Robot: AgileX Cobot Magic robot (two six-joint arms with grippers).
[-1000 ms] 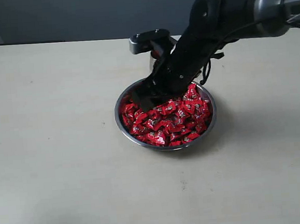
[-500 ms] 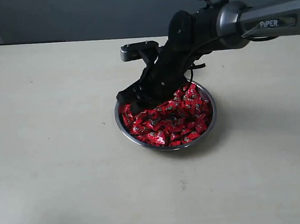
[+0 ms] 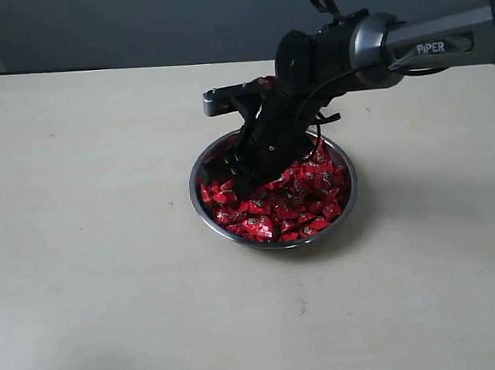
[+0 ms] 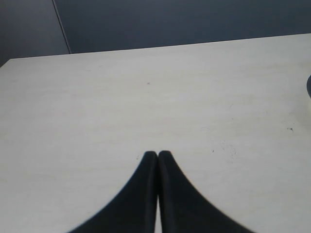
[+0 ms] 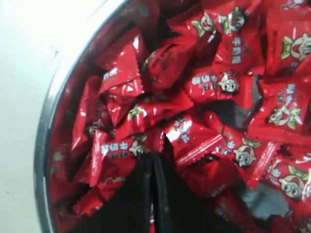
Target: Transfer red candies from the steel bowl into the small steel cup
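Note:
The steel bowl (image 3: 194, 193) sits mid-table, heaped with red candies (image 3: 294, 205). My right gripper (image 3: 241, 184) reaches down into the bowl's left side, fingers pressed together. In the right wrist view its tips (image 5: 156, 156) are shut on the crimped edge of a red candy (image 5: 146, 141) in the pile, close to the bowl's rim (image 5: 46, 145). The small steel cup is hidden, with the right arm (image 3: 307, 69) covering the space behind the bowl. My left gripper (image 4: 158, 154) is shut with nothing in it, over bare table, and is outside the exterior view.
Pale tabletop (image 3: 92, 274) stretches all round the bowl. A dark wall (image 3: 132, 23) runs behind the table's far edge. A dark rounded object (image 4: 309, 87) shows at the edge of the left wrist view.
The right gripper swung out toward the bowl's left rim half a second ago, then came back down into the candies. The left gripper's earlier state is not shown.

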